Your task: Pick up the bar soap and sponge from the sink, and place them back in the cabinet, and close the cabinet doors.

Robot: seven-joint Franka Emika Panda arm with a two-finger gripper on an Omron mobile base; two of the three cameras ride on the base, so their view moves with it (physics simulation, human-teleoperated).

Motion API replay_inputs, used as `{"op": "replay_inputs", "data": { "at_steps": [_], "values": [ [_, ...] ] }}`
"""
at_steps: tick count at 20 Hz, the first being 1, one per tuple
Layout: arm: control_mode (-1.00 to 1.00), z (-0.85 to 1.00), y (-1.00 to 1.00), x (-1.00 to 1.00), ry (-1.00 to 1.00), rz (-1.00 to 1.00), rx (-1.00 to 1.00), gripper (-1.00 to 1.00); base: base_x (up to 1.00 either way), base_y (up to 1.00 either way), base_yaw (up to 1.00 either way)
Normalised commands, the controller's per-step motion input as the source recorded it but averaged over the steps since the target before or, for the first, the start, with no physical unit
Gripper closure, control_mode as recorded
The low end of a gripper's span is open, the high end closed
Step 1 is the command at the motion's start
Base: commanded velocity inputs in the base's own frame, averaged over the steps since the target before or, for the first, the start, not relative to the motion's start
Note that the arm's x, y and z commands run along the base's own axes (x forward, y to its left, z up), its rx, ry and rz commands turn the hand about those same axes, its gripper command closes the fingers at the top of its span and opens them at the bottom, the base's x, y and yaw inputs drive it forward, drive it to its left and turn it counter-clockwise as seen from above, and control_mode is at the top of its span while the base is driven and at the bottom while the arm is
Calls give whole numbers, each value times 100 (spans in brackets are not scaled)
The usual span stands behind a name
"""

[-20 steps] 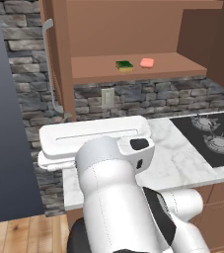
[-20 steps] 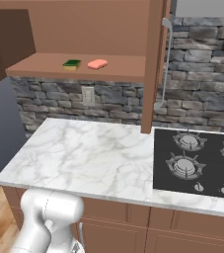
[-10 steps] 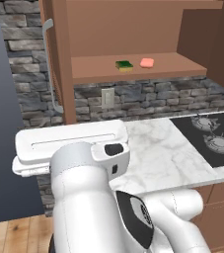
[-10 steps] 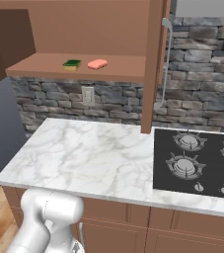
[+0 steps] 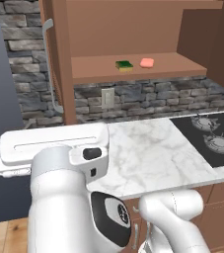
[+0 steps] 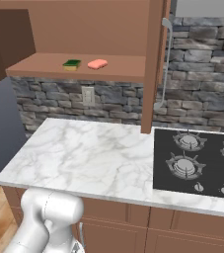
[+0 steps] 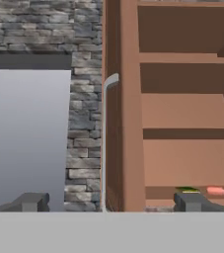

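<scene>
The cabinet [image 5: 133,29] hangs open above the counter. On its shelf [image 6: 44,64] lie the green and yellow sponge [image 5: 124,64] [image 6: 72,63] and, just to its right, the pink bar soap [image 5: 146,63] [image 6: 97,63]. Both also show small at the lower right of the hand view, sponge [image 7: 187,189] and soap [image 7: 215,190]. My gripper [image 7: 111,202] is open and holds nothing. It faces the edge of the left cabinet door [image 7: 121,108] and its silver bar handle [image 7: 105,138], still some way off. The right door [image 6: 153,64] stands edge-on. The sink is out of view.
A white marble counter [image 6: 84,153] runs below the cabinet, with a black gas hob [image 6: 197,158] at its right. A stone wall with an outlet [image 5: 107,96] stands behind. My white arm [image 5: 64,197] fills the lower left of the left base view.
In the left base view the arm has swung to the left over the counter's end. Sponge, soap and doors have not moved. The jaws stay open.
</scene>
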Motion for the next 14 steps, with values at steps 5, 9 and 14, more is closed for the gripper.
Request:
{"op": "replay_inputs", "data": {
  "at_steps": [5, 9, 14],
  "values": [
    [-100, -15, 7, 22, -7, -11, 0, -100, 0, 0, 0],
    [-100, -17, 6, 19, -3, -11, 0, -100, 0, 0, 0],
    [-100, -8, 9, 21, -1, -10, 0, -100, 0, 0, 0]
  ]
}}
